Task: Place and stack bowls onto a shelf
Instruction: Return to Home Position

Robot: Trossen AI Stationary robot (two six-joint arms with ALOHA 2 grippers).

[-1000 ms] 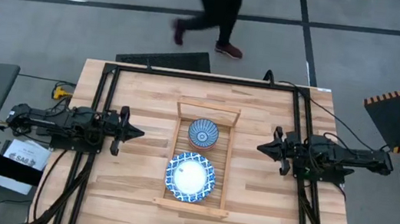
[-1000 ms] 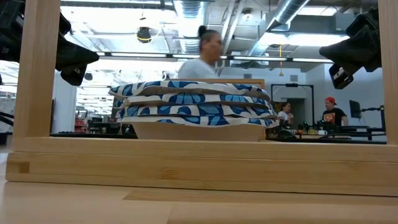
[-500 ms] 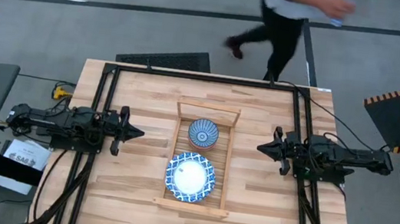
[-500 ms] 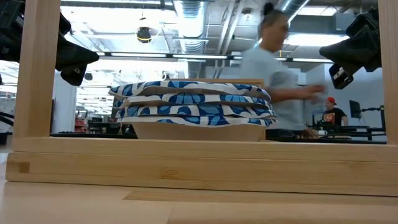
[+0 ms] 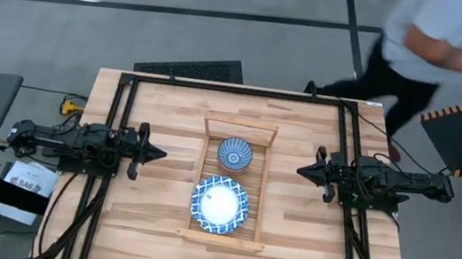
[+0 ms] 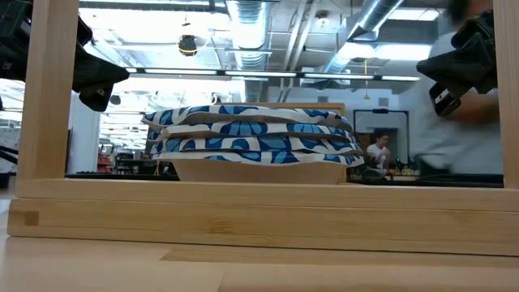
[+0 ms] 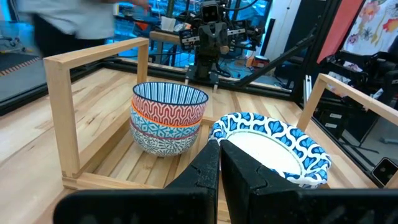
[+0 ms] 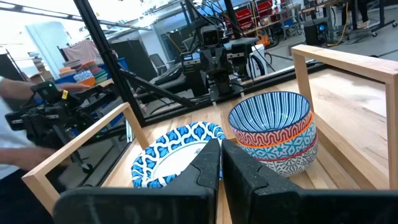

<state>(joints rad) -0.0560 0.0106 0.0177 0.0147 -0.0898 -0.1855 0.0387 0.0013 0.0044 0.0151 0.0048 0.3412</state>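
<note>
A: While the left hand [image 5: 159, 152] and the right hand [image 5: 302, 170] hang over the desk [image 5: 159, 201], what is on the shelf [image 5: 241, 128]?

B: Two stacks. The shelf lies at the middle of the high view, its long side running up and down the frame. The wide blue-and-white bowls [image 5: 220, 205] sit stacked in its lower half. The small deep bowls [image 5: 235, 154] sit nested in its upper half.

A: Do the stacks touch?

B: They stand just beside each other. I cannot tell whether the rims meet.

A: And the hands themselves?

B: The left hand is left of centre in the high view, pointing at the shelf and well apart from it. Its wrist view shows the two dark fingers pressed together. The right hand mirrors it at right of centre. It also points at the shelf, well apart from it, with its fingers together too.

A: What is in the deep stack?

B: The top bowl is striped dark blue. Red, orange and teal bands show beneath it, each bowl nested in the next.

A: And from desk height?

B: The wide stack fills the middle of the low view, with several patterned rims layered one on another behind the shelf's wooden rail. A dark hand shows in each upper corner.

A: Is anyone about?

B: A person [image 5: 439, 41], blurred, is at the upper right of the high view, beyond the desk's corner.
</note>
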